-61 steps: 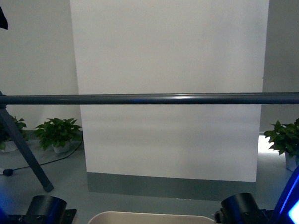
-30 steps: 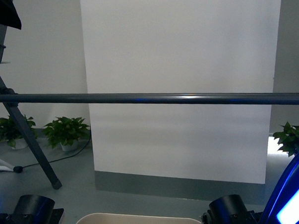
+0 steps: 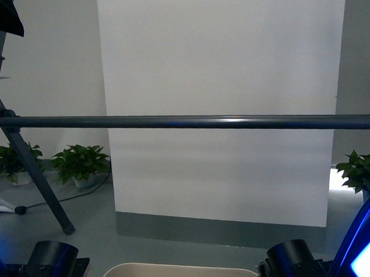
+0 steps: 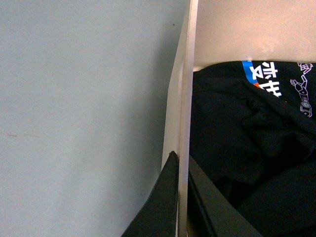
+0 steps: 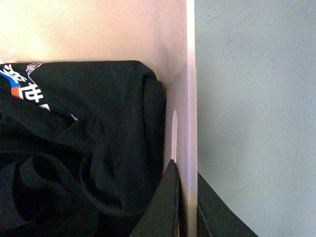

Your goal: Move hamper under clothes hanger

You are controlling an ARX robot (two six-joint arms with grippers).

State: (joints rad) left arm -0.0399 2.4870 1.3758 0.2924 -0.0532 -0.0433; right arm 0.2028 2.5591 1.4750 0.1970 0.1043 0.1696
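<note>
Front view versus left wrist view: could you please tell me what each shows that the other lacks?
Only the front view shows the clothes hanger, potted plants and a white panel. Only the left wrist view shows the black printed garment in the hamper and the left gripper closed on its wall. Both show the hamper's beige rim.

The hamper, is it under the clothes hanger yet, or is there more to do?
Done: the left gripper and right gripper each pinch a side wall of the hamper, with black clothing inside. In hand: the hamper sits between the arms, its rim at the front view's bottom edge. Left: the clothes hanger looks farther ahead, so the hamper probably needs bringing forward beneath it.
</note>
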